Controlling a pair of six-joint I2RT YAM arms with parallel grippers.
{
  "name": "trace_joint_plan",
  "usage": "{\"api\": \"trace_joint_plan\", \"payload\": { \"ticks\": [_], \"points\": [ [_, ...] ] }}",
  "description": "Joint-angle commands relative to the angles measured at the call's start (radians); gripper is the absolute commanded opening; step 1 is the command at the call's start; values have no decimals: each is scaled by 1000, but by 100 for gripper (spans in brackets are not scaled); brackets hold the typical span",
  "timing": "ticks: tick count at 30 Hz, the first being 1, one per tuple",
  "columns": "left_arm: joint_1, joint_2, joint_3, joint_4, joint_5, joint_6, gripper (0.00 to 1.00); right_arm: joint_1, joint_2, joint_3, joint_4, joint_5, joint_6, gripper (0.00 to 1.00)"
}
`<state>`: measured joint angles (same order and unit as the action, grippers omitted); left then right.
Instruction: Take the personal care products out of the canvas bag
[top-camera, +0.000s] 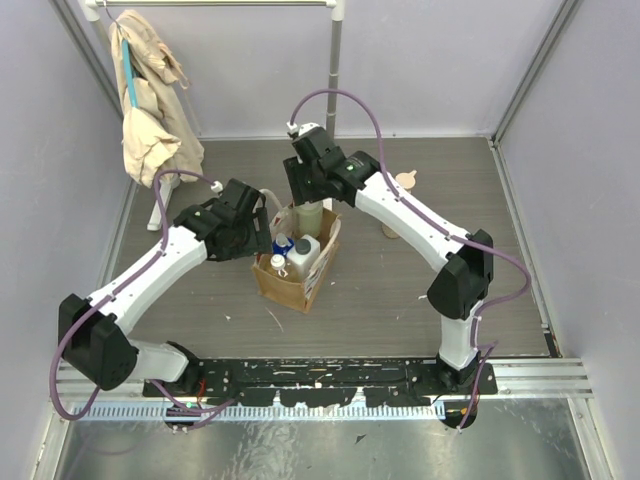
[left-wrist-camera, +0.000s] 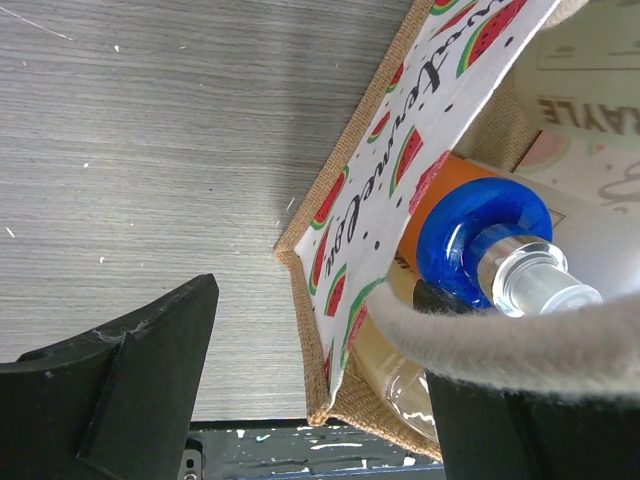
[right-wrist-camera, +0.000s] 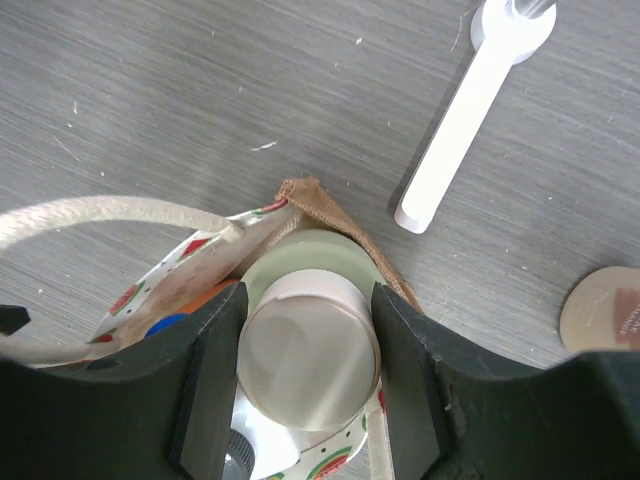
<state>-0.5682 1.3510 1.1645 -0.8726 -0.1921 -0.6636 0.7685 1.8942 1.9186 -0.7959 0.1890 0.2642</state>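
The canvas bag (top-camera: 300, 280) stands upright at mid-table, watermelon-print lining showing (left-wrist-camera: 365, 210). My right gripper (top-camera: 308, 195) is over its far corner, shut on the cream cap (right-wrist-camera: 310, 360) of the olive-green bottle (top-camera: 309, 216), whose body is still inside the bag. My left gripper (top-camera: 255, 235) is open, straddling the bag's left wall (left-wrist-camera: 320, 400), with a cream handle (left-wrist-camera: 520, 340) draped over its inner finger. Inside are the orange-and-blue bottle (left-wrist-camera: 480, 235), the white rectangular bottle (top-camera: 304, 256) and the small amber bottle (top-camera: 278, 263). The tan pump-top bottle (top-camera: 404, 182) stands outside, right of the bag.
A white clothes rack stands at the back with a beige garment (top-camera: 150, 100) on its left end; one rack foot (right-wrist-camera: 465, 115) lies on the floor just beyond the bag. The arm bases sit on a black rail (top-camera: 320, 380) at the near edge.
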Motion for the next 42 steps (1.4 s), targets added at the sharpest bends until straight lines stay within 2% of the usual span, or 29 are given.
{"api": "trace_joint_plan", "payload": {
  "ticks": [1, 10, 14, 24, 33, 41, 42],
  "points": [
    [-1, 13, -16, 20, 9, -2, 86, -27, -89, 142, 61, 5, -26, 25],
    [-1, 30, -23, 37, 24, -11, 86, -128, -3, 495, -62, -31, -62, 25],
    [-1, 43, -21, 44, 37, -13, 86, -187, 2, 539, -73, -30, -72, 25],
    [-1, 50, -23, 43, 42, -8, 86, -293, -20, 316, 70, -23, -90, 22],
    [-1, 43, -37, 43, 51, -8, 86, -330, -49, -20, 246, -6, -62, 22],
    [-1, 34, -28, 41, 47, -5, 86, -333, -10, -119, 305, 7, -50, 23],
    [-1, 33, -22, 36, 43, -1, 86, -332, -4, -122, 304, 10, -51, 25]
  ]
}}
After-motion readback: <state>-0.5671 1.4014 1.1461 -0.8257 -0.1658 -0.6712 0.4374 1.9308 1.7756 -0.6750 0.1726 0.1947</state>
